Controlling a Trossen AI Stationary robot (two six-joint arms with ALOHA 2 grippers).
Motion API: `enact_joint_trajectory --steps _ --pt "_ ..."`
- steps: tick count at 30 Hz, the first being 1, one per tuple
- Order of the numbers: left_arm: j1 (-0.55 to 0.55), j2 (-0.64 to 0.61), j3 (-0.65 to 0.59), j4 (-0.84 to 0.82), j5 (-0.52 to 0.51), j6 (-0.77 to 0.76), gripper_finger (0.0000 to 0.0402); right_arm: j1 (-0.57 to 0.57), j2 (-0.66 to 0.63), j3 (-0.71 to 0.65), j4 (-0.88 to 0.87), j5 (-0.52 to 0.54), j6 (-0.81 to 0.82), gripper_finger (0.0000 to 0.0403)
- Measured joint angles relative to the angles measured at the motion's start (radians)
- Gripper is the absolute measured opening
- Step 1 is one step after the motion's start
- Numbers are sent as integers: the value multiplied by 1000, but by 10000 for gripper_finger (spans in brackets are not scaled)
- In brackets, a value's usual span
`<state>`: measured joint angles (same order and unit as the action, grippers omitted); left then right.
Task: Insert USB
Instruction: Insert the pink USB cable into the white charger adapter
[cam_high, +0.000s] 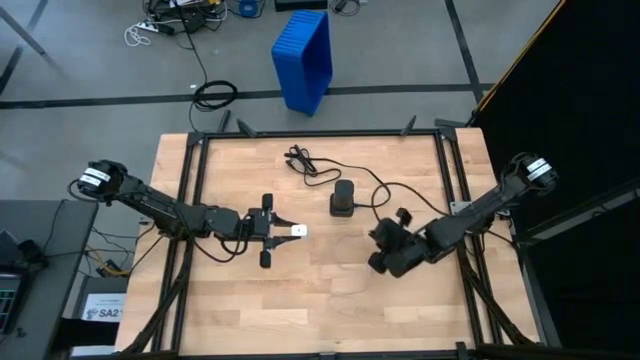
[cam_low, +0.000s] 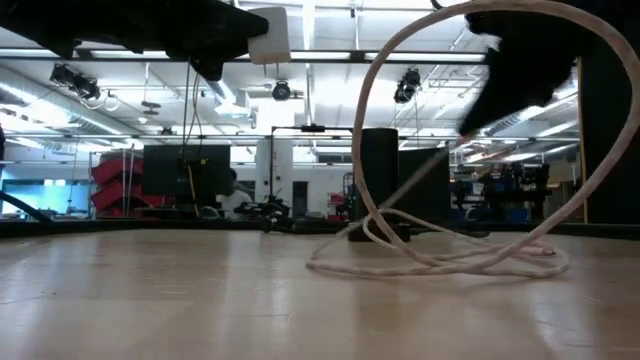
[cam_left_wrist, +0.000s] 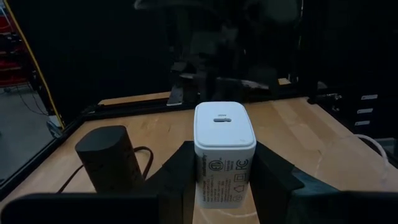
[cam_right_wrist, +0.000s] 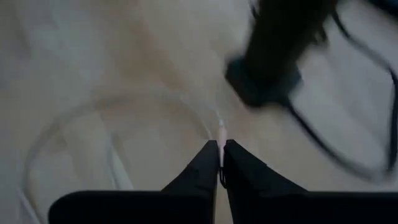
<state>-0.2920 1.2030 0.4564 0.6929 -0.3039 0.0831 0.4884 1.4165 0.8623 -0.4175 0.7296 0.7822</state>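
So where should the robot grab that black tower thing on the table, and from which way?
Probably around the upper body of the black power tower, coming straight down from above. It stands upright and looks narrow, so fingers could close on opposite sides. Its black cord leaves low, toward the right arm's side, so gripping high avoids it. The left gripper already holds the white charger.

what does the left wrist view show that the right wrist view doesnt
Only the left wrist view shows the white charger block clamped between the left gripper fingers, its USB-C port facing up, and the right arm blurred across the table.

Only the right wrist view shows the right gripper shut on the white cable, the plug tip poking out past the fingertips, with the rest of the cable looping over the wood.

Both show the black power tower standing on the wooden table, with its dark cord.
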Motion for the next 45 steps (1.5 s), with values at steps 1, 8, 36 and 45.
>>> enact_joint_trajectory --steps 1,8,36,45 --pt "-1 0 0 1 1 6 92 -16 3 0 64 -10 -60 0" --pt "-5 0 0 3 2 11 92 -116 5 0 268 -165 -255 0" --pt "-2 157 42 200 81 21 92 -190 251 0 984 -342 -687 201" --pt "-2 232 99 198 80 43 92 -197 252 -1 1002 -391 -709 191"
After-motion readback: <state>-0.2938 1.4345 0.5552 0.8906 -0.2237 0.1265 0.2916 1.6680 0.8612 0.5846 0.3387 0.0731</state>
